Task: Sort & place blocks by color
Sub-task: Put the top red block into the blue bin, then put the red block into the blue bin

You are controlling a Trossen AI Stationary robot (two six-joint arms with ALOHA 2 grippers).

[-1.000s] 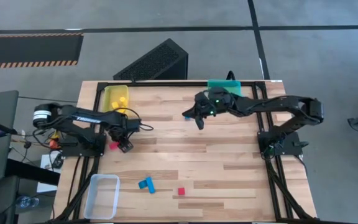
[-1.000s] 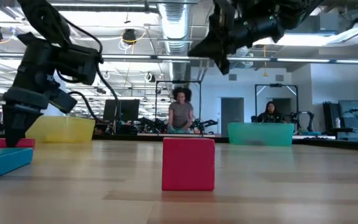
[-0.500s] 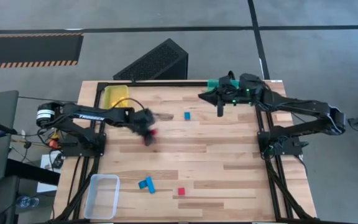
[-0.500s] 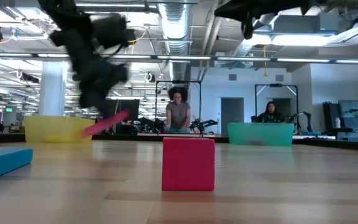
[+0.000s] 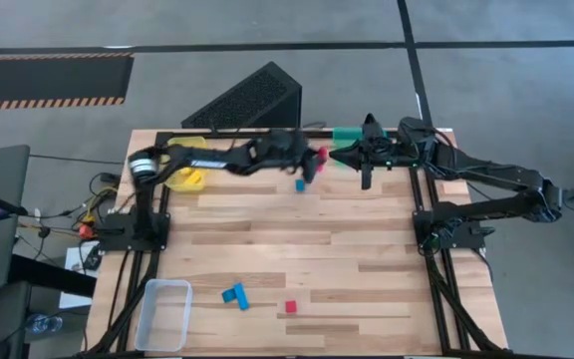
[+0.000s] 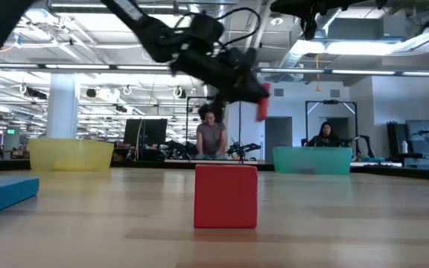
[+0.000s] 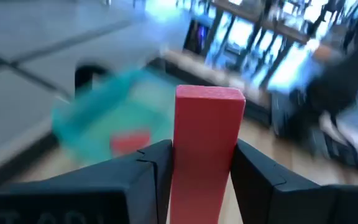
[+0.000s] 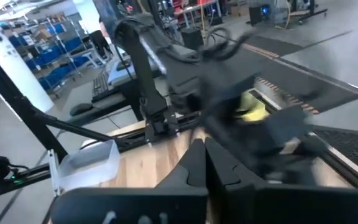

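My left gripper point(image 5: 316, 160) reaches along the table's far edge, shut on a red bar block point(image 7: 207, 143), just short of the teal bin point(image 5: 347, 134). In the left wrist view a red block point(image 7: 129, 142) lies in that bin. My right gripper point(image 5: 367, 179) hangs shut and empty at the teal bin's left side, raised above the table. A small blue block point(image 5: 300, 184) lies flat on the table below the left gripper. Two blue blocks point(image 5: 234, 295) and a red cube point(image 5: 290, 307) lie near the front edge. My left gripper pinches the red bar by its two long sides point(image 7: 185, 165) between both fingers point(image 7: 148, 180). The bar stands crosswise to the fingers, held at their tips. The gripper points nearly level, toward the table's right; the bar is lifted clear of the table.
A yellow bin point(image 5: 187, 160) with yellow blocks stands at the far left, partly under the left arm. A clear bin point(image 5: 165, 311) sits at the near left corner. People sit in the room beyond the table point(image 6: 213, 138). A black slatted box point(image 5: 252, 100) lies beyond the far edge.
My left gripper has lifted the red bar off the table's left side, swung it up and toward the far right near the teal bin, and tipped from pointing down to nearly level. My right gripper has drawn back and up toward the far right, away from the blue block.
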